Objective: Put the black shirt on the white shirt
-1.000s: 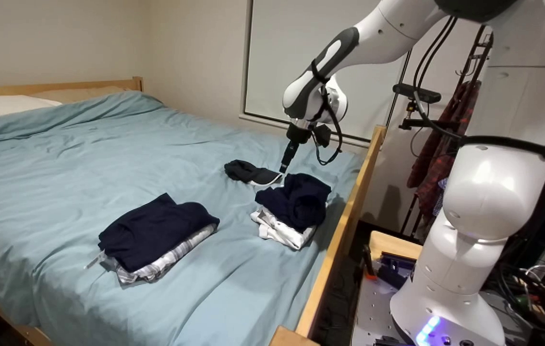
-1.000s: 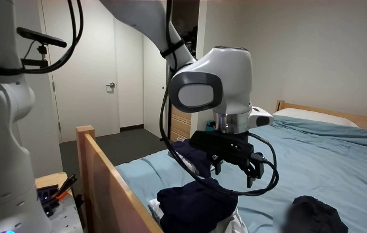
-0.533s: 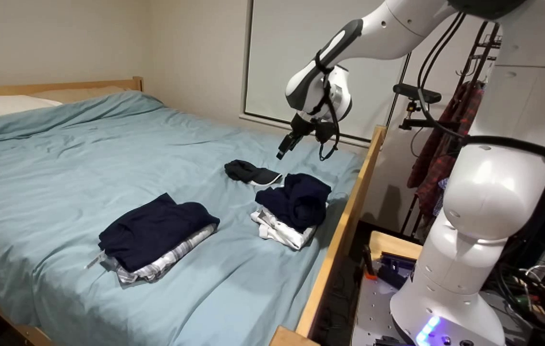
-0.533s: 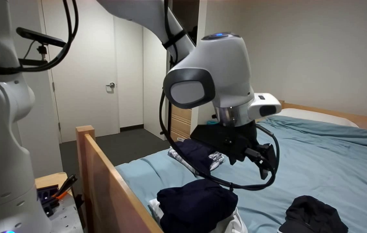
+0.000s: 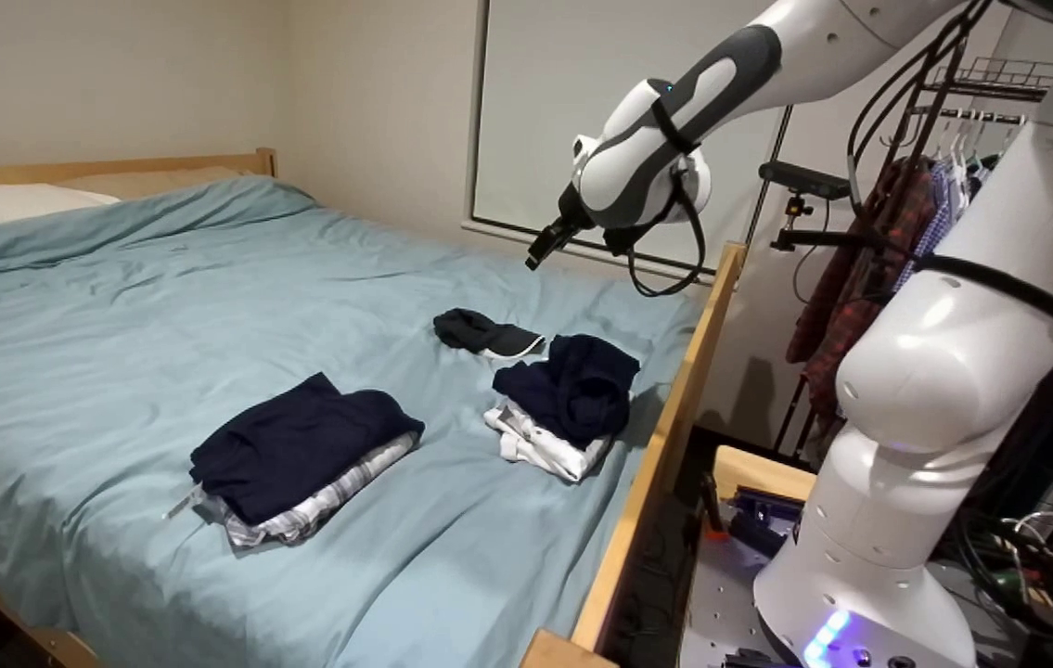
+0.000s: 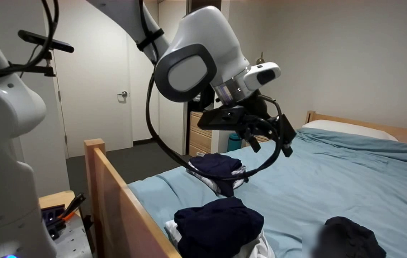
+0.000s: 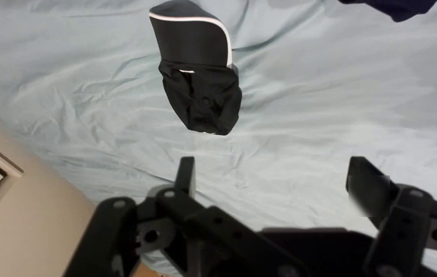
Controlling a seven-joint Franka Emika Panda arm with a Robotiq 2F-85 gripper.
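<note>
A black-looking, very dark navy shirt [image 5: 572, 385] lies bunched on a folded white shirt [image 5: 540, 450] near the bed's wooden rail. The dark shirt [image 6: 219, 225] and the white shirt [image 6: 259, 249] under it also show in an exterior view. The dark shirt covers most of the white one. In the wrist view only a dark corner [image 7: 395, 7] shows at the top right. My gripper [image 5: 535, 260] is raised above the bed, beyond the dark shirt and apart from it. In the wrist view my gripper [image 7: 272, 161] is open, with only the sheet behind its fingers.
A black cap [image 5: 489, 336] with a white-edged brim lies beside the pile. Another dark navy garment [image 5: 303, 445] lies on a plaid shirt [image 5: 303, 520] farther along the bed. A wooden rail [image 5: 665, 445] stands between bed and robot base. A wall is close in the wrist view.
My gripper has risen and tilted outward, away from the clothes, and the arm has drawn back toward its base. The shirts and cap have not moved.
</note>
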